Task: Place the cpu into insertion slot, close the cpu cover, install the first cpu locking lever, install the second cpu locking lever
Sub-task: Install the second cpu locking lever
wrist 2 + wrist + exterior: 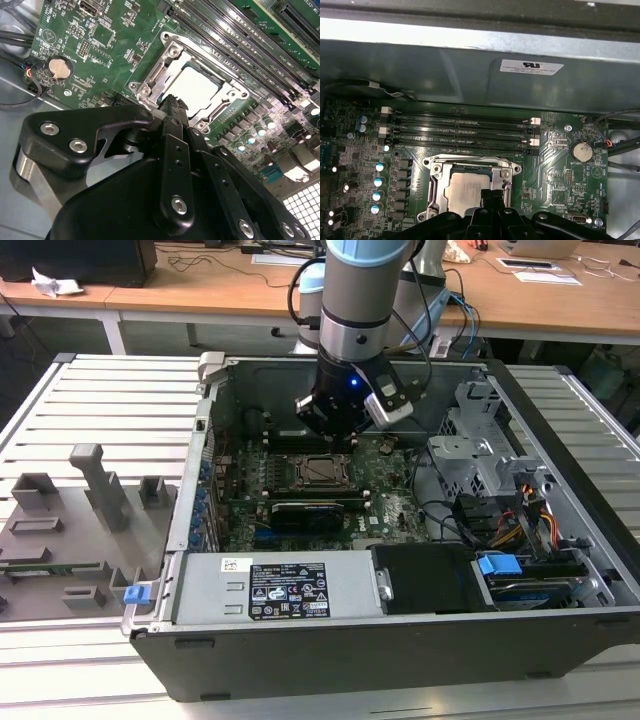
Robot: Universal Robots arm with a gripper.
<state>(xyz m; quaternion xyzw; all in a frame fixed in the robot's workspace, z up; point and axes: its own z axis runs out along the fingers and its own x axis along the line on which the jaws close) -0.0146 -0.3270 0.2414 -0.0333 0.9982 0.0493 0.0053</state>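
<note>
The cpu (196,89) lies flat in the insertion slot (227,97) on the green circuit board (120,40), its pale metal top showing through the window of the cpu cover (165,55), which lies down over the socket. The claw (173,104) hangs just above the far edge of the socket, its fingertips pressed together with nothing between them. In the first wrist view the same chip (465,192) sits framed by the silver cover (432,185), with the closed fingertips (492,196) overlapping its edge.

The first wrist view also takes in the long black memory slots (460,132) beside the socket, a coin battery (581,151) and the grey inner wall of the computer case (470,70). The second wrist view brings the socket's screws and frame up close.

The exterior view shows the arm (355,310) reaching down into the open case (330,650), which holds the board, a silver-grey power supply (285,590) and a drive cage (480,445). The case rests on a slatted table (110,400); grey fixtures (95,485) stand toward the exterior view's left.
</note>
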